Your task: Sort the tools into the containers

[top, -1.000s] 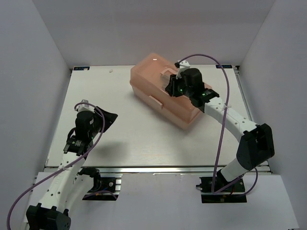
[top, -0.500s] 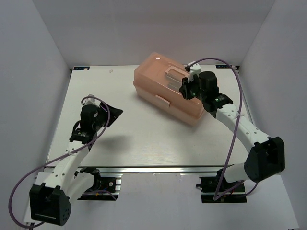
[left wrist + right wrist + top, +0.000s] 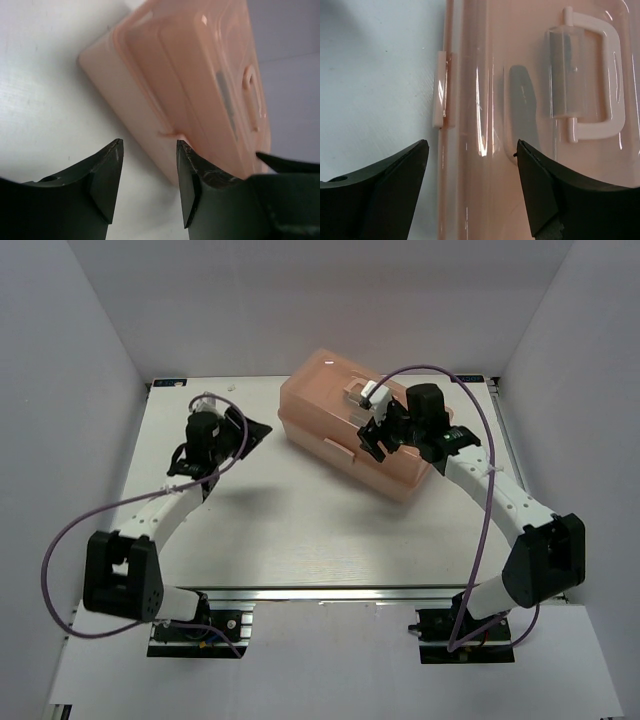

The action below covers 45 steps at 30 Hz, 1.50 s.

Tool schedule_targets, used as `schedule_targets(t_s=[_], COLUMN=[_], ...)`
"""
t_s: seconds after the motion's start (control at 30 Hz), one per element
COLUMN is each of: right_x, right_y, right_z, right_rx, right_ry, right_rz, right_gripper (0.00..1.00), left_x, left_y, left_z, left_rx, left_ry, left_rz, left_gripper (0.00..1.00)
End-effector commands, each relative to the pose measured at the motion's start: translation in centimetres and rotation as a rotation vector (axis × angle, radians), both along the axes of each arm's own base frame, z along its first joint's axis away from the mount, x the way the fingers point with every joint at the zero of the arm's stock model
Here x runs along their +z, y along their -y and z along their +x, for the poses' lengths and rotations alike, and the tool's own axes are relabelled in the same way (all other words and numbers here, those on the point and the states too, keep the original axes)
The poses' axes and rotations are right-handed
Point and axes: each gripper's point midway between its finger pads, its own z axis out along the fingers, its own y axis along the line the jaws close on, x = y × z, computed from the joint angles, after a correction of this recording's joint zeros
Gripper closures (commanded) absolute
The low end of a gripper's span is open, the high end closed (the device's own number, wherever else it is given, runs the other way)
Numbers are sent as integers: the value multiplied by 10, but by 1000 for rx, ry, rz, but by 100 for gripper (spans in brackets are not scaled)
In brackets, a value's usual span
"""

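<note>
The salmon-pink toolbox (image 3: 330, 410) lies with its lid down at the back middle of the table, so its containers are hidden inside. No tools show in any view. My right gripper (image 3: 373, 438) hovers open over the lid (image 3: 485, 75), one fingertip over the front edge below the latch (image 3: 440, 90) and the other over the lid beside the white carry handle (image 3: 585, 75). My left gripper (image 3: 256, 431) is open and empty just left of the toolbox (image 3: 200, 85), pointing at its near left corner. Nothing sits between its fingers (image 3: 107, 175).
The white table (image 3: 250, 520) ends in a metal rail along the near edge. White walls close in the left, back and right sides. The right arm's purple cable (image 3: 470, 380) arcs above the toolbox.
My right gripper has opened wide above the lid. The left arm has swung from the near left up toward the toolbox's left end. The toolbox shifted slightly to the right early on.
</note>
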Motion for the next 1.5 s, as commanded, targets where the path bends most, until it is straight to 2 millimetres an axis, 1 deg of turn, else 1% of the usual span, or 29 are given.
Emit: schedule_targets(t_s=[0.0, 0.03, 0.07, 0.1, 0.13, 0.17, 0.2, 0.23, 0.27, 0.3, 0.33, 0.37, 0.4, 0.43, 0.47, 0.5, 0.53, 0.63, 0.67, 0.8, 0.83, 0.9, 1.07, 1.2, 1.23, 1.3, 1.33, 1.43, 1.47], right_x=[-8, -16, -17, -21, -32, -32, -35, -39, -47, -52, -56, -61, -64, -64, -65, -67, -67, -67, -72, -71, -68, -68, -65, -60, -51, -30, -14, 30, 42], right_y=[0, 2, 4, 7, 10, 14, 21, 26, 31, 41, 47, 52, 62, 67, 72, 82, 87, 108, 115, 150, 153, 163, 165, 158, 158, 154, 151, 141, 138], right_z=[-1, -5, -7, -8, -11, -12, -9, -8, -6, -1, 1, 3, 7, 9, 12, 16, 18, 31, 35, 53, 57, 63, 65, 57, 53, 59, 57, 58, 59], right_rx=[68, 79, 107, 105, 106, 100, 78, 57, 33, -16, -39, -58, -95, -116, -135, -166, -184, -254, -272, -357, -365, -375, -344, -306, -318, -327, -333, -315, -319], right_ry=[16, 5, 28, 33, 29, 49, 65, 70, 71, 70, 67, 61, 61, 60, 56, 53, 50, 29, 9, -11, -5, -2, 10, 21, 37, 109, 139, 183, 182], right_rz=[-67, -85, -111, -127, -145, -158, -188, -206, -225, -265, -282, -298, -312, -311, -315, -321, -322, -321, -326, -325, -322, -332, -334, -301, -284, -238, -205, -133, -100], right_gripper=[24, 25, 28, 29, 32, 33, 34, 34, 36, 37, 38, 38, 39, 39, 40, 40, 40, 40, 40, 40, 39, 38, 35, 29, 24, 17, 12, 11, 11], left_x=[19, 34, 33, 15, 28, 28, 10, 9, 25, 7, 3, 2, 21, -2, -3, 9, -6, -7, -8, -13, -21, -18, -24, -24, -18, -20, -8, -4, 13], left_y=[-6, -8, -6, -14, -15, -19, -21, -21, -18, -16, -15, -11, -7, 0, 6, 14, 27, 49, 63, 93, 96, 110, 130, 130, 127, 119, 112, 90, 75], left_z=[43, 58, 68, 86, 102, 113, 128, 137, 152, 165, 173, 181, 195, 202, 208, 216, 216, 216, 209, 185, 177, 163, 138, 129, 128, 124, 124, 119, 121], left_rx=[79, 104, 104, 172, 195, 227, 256, 264, 269, 267, 264, 255, 248, 216, 196, 175, 107, 21, -34, -157, -178, -233, -323, -332, -316, -291, -261, -202, -153], left_ry=[92, 131, 132, 98, 129, 138, 115, 121, 155, 129, 118, 116, 153, 109, 111, 138, 114, 137, 142, 164, 158, 171, 177, 172, 182, 164, 187, 183, 211], left_rz=[38, 34, 34, 61, 51, 60, 81, 81, 70, 81, 96, 96, 86, 97, 93, 81, 72, 70, 59, 34, 31, 16, -13, -23, -17, 1, 10, 44, 58], left_gripper=[44, 44, 44, 45, 45, 45, 45, 46, 46, 47, 47, 48, 48, 49, 50, 51, 54, 55, 55, 56, 56, 56, 56, 56, 55, 55, 52, 45, 38])
